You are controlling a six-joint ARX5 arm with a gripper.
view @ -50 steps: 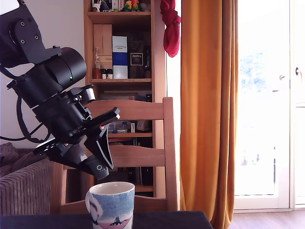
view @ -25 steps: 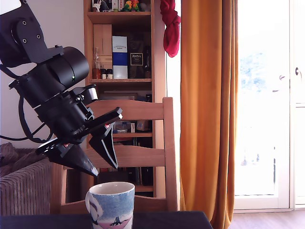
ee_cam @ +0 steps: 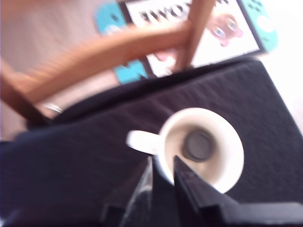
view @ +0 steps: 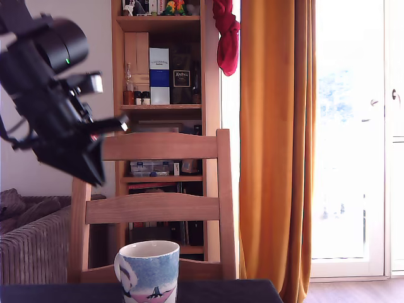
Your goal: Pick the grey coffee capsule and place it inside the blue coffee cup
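Note:
The blue coffee cup [view: 148, 274] stands near the far edge of the dark table, in the bottom middle of the exterior view. Seen from above in the wrist view, the cup [ee_cam: 235, 158] holds the grey coffee capsule [ee_cam: 198, 145], which lies flat on its bottom. My gripper [view: 96, 178] is blurred, high above the cup and off toward the exterior view's left. In the wrist view the gripper [ee_cam: 163, 163] shows a narrow gap between its black fingers [ee_cam: 189, 182], with nothing in it.
A wooden chair [view: 158, 146] stands right behind the table, its back rail [ee_cam: 109, 47] also in the wrist view. The table is covered in dark cloth [ee_cam: 71, 165]. A bookshelf [view: 161, 63], an orange curtain [view: 274, 139] and a sofa [view: 31, 246] lie beyond.
The jaws were open just above the cup a second ago, then drew together. Since then the arm has risen and swung to the exterior view's left, away from the cup.

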